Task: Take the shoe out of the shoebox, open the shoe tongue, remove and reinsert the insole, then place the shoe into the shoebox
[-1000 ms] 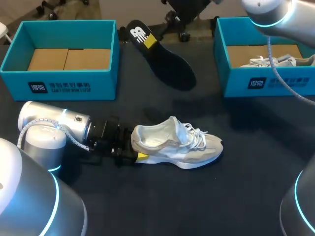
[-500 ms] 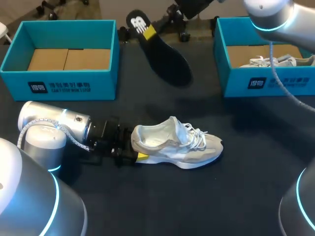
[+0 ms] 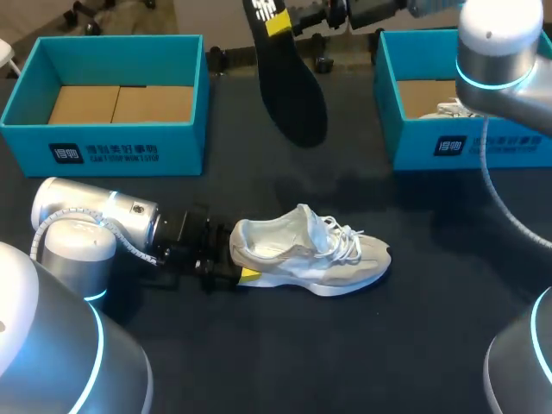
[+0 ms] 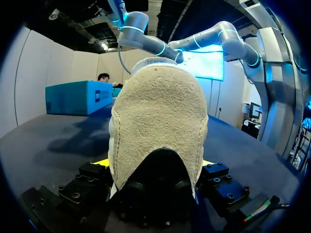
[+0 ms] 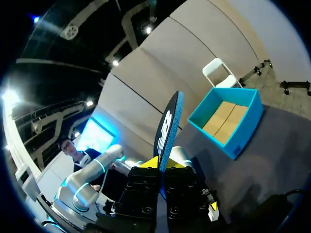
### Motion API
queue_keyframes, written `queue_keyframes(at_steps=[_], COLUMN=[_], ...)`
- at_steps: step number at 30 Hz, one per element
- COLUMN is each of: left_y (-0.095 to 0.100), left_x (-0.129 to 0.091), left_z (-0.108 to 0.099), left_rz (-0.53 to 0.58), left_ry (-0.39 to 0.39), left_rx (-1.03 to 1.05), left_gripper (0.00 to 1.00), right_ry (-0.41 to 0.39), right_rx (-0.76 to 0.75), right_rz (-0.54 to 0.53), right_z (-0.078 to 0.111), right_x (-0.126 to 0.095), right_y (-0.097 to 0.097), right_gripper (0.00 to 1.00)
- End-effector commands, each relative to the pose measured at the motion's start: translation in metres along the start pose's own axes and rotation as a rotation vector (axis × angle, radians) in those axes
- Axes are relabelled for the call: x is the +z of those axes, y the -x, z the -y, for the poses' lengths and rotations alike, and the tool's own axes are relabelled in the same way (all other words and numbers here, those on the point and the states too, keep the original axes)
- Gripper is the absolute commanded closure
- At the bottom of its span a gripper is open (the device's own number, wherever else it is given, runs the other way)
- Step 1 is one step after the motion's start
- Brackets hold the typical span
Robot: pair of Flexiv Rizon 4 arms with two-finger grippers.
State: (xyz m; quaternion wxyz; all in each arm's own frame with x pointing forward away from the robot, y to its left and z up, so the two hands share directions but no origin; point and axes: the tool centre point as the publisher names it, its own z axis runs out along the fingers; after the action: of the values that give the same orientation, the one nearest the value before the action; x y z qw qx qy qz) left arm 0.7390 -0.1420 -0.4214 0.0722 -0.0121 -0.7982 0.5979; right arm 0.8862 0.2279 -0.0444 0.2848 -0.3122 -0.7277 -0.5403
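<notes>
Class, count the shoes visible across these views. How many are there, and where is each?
2. One shoe lies on the table, its heel in the left tool. A second shoe sits inside the right shoebox, only partly visible.

The shoe shows a rough, nubby suede heel (its sole looks like smooth rubber), the insole matt black foam, the shoebox matt teal card floored with plain brown cardboard.
</notes>
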Motion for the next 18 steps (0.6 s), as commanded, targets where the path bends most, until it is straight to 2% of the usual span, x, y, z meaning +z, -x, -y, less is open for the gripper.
queue_keyframes(at_steps=[1, 4, 9, 18], left_y=[0.0, 0.0, 0.0, 0.0], left_x=[0.001, 0.001, 0.001, 0.001], left_z=[-0.001, -0.001, -0.001, -0.001], left_rz=[0.001, 0.001, 0.001, 0.001], left_ry=[0.001, 0.001, 0.001, 0.001], left_rx=[0.0, 0.0, 0.0, 0.0], left_gripper=[1.0, 1.0, 1.0, 1.0], right_ry=[0.135, 0.19, 0.217, 0.216], right_rx=[0.0, 0.002, -0.027, -0.04], right_rz=[-0.022, -0.036, -0.051, -0.054], right_z=[0.003, 0.002, 0.003, 0.003], right_x=[-0.005, -0.012, -0.019, -0.02], right_y=[-0.01, -0.02, -0.035, -0.036], right_gripper=[1.0, 1.0, 1.0, 1.0])
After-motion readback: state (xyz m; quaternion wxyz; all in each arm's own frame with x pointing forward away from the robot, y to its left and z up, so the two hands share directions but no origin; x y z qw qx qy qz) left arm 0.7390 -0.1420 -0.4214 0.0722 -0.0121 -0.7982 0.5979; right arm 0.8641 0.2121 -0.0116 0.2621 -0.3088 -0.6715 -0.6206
